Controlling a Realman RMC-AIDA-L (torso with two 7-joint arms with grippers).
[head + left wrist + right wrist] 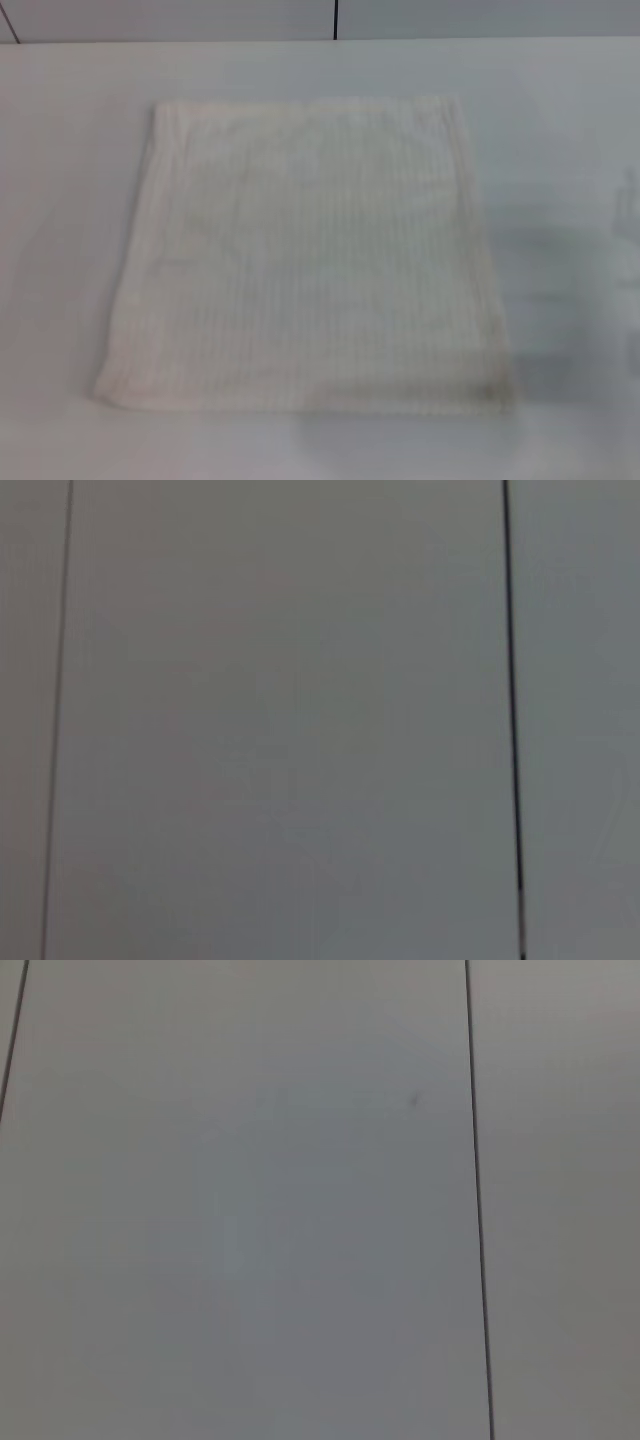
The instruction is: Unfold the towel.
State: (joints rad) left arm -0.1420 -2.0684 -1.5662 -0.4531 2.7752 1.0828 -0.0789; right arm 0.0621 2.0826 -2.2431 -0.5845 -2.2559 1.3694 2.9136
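The towel [310,255] is a cream-white, ribbed, roughly square cloth with a hemmed border. It lies flat and spread out on the white table [570,150] in the middle of the head view. Neither gripper nor arm shows in the head view. The left wrist view and the right wrist view show only plain grey panels with thin dark seams, no towel and no fingers.
The white table reaches to a grey wall [200,18] at the back, which has a dark vertical seam [336,18]. Bare table surface lies on all sides of the towel.
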